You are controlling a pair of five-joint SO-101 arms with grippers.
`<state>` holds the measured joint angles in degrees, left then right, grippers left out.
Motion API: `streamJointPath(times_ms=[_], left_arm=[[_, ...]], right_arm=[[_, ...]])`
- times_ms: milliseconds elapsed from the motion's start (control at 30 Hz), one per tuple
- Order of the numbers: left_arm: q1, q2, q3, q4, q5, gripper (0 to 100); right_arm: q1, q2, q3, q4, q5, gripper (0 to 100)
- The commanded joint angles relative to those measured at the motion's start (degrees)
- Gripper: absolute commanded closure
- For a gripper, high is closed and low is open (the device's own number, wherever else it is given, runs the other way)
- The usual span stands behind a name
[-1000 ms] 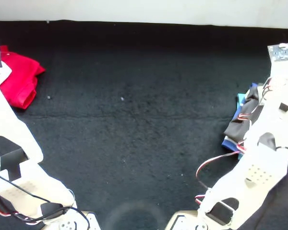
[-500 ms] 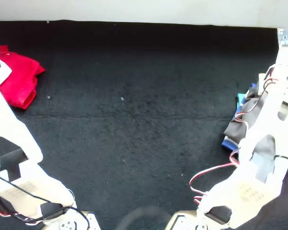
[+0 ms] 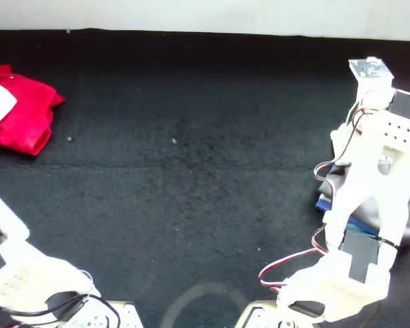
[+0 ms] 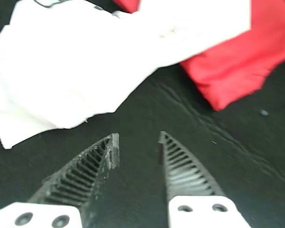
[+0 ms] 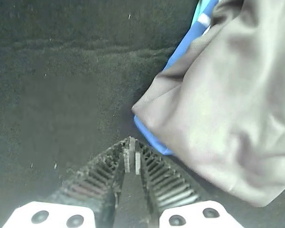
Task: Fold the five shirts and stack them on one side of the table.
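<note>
Left wrist view: crumpled white shirt [image 4: 71, 66] overlaps rumpled red shirt [image 4: 237, 61], left gripper [image 4: 137, 142] spread apart; right gripper [image 5: 131, 154] pinched together beside grey shirt [image 5: 228, 104].

5 in all: red shirt [image 3: 31, 119], white shirt [image 4: 61, 71], grey shirt [image 5: 228, 109], blue shirt [image 5: 180, 53], teal shirt.

Black table [image 3: 191, 178]: red shirt [image 3: 29, 115], grey-over-blue shirt pile [image 5: 228, 104].

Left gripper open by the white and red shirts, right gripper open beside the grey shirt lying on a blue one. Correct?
No. The right wrist view shows the right gripper shut, empty, beside the grey shirt on the blue shirt. The left gripper is open by the white shirt and red shirt.
</note>
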<state>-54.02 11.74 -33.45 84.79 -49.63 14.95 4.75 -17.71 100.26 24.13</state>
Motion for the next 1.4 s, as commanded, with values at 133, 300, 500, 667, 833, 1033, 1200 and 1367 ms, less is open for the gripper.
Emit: streamJointPath(times_ms=[133,300,500,667,833,1033,1200,1367], left_arm=[[-4.97,1.8,15.34,-20.92,-11.87,82],[-8.13,12.26,15.34,-28.04,-14.33,82],[-9.63,25.01,5.85,-28.13,-14.68,82],[-9.63,33.45,-0.31,-28.13,-14.77,85],[-9.45,38.2,-3.56,-28.13,-14.77,94],[-9.54,35.56,-3.82,-26.64,-14.33,99],[-7.87,24.48,-3.82,-16.26,-11.43,99],[-2.86,9.89,-3.82,-4.57,-3.6,99]], right_arm=[[0.84,-3.03,0.84,0.92,-0.26,99.1],[0.84,-3.03,0.92,0.92,-0.26,99.1],[0.92,-2.86,0.92,0.92,-0.26,99.1],[0.84,-2.95,5.32,0.92,-0.26,99.1],[2.07,-3.03,11.12,0.92,-0.26,99.1],[4.44,-5.76,11.47,0.92,-0.09,99.1],[4.18,-12.35,11.65,0.92,0.0,99.1],[4.44,-18.24,12.09,0.92,0.0,99.1]])
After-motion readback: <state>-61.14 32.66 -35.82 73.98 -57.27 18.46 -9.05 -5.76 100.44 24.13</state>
